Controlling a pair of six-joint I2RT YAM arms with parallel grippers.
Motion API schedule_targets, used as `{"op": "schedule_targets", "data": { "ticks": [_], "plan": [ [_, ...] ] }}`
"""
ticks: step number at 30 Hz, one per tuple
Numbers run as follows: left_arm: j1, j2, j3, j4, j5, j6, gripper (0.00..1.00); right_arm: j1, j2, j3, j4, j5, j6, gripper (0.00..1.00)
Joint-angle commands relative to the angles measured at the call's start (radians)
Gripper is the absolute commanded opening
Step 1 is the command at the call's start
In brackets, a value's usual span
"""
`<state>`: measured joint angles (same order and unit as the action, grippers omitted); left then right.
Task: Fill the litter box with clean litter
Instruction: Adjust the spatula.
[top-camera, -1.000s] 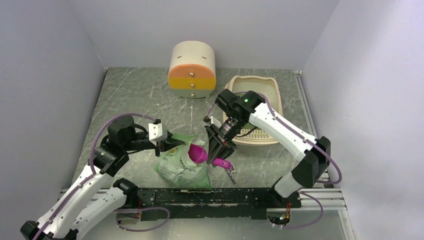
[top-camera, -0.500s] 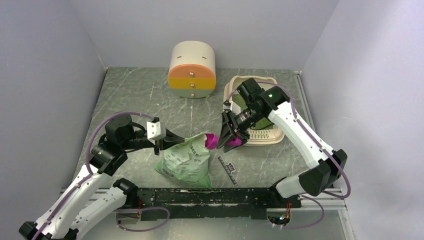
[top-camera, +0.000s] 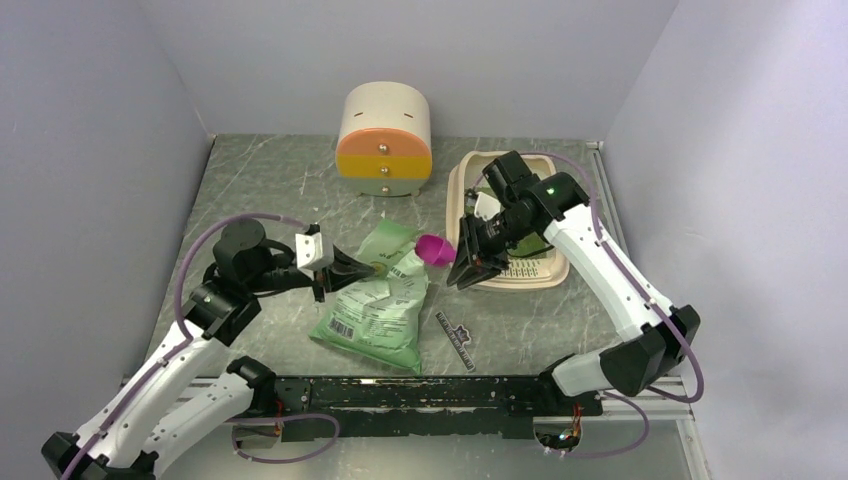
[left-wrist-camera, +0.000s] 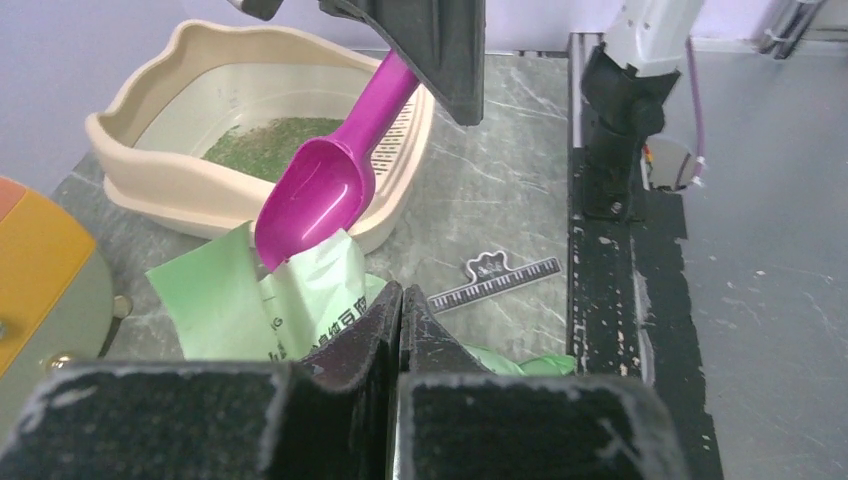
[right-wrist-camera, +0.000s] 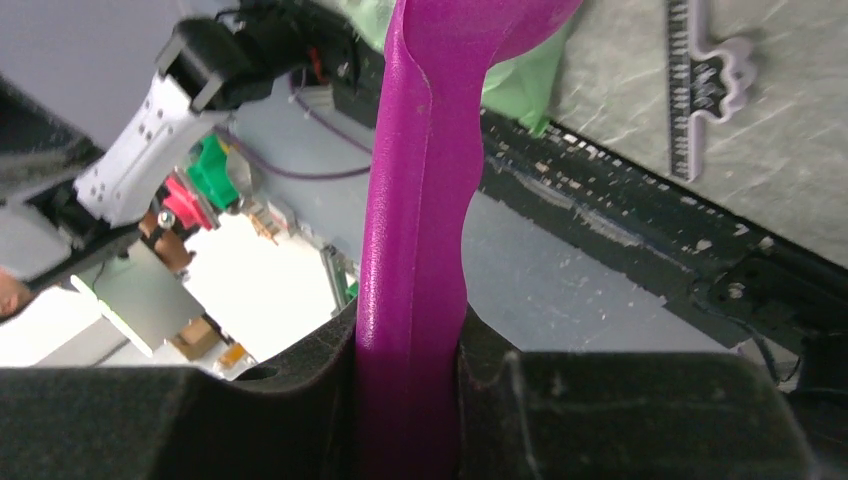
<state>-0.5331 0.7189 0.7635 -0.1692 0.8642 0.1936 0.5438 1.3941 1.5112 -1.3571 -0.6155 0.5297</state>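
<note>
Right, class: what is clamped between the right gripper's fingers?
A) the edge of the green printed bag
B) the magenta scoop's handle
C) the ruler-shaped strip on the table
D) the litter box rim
B: the right wrist view shows the handle of the magenta scoop squeezed in the right gripper, while the left gripper is closed on nothing above the green printed bag.
</note>
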Motion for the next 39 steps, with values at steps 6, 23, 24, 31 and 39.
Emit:
{"op": "schedule_targets", "data": {
  "ticks": [6, 23, 24, 31, 39],
  "plan": [
    [0.005, 0.093, -0.032, 0.182, -0.308, -0.183, 0.44, -0.161, 0.023, -0.008, 0.099, 0.037, -0.075, 0.00],
    [0.092, 0.366, 0.365, 0.037, -0.214, -0.532, 0.82, -0.158, -0.083, 0.006, 0.346, -0.471, -0.181, 0.00],
    [0.101, 0.380, 0.382, 0.046, -0.184, -0.549, 0.82, -0.144, -0.079, 0.007, 0.344, -0.478, -0.189, 0.00],
    [0.122, 0.445, 0.449, 0.010, -0.135, -0.556, 0.86, -0.084, -0.078, 0.011, 0.343, -0.505, -0.222, 0.00],
    [0.124, 0.413, 0.414, 0.032, 0.054, -0.544, 0.59, -0.080, -0.070, -0.002, 0.353, -0.518, -0.251, 0.00]
  ]
}}
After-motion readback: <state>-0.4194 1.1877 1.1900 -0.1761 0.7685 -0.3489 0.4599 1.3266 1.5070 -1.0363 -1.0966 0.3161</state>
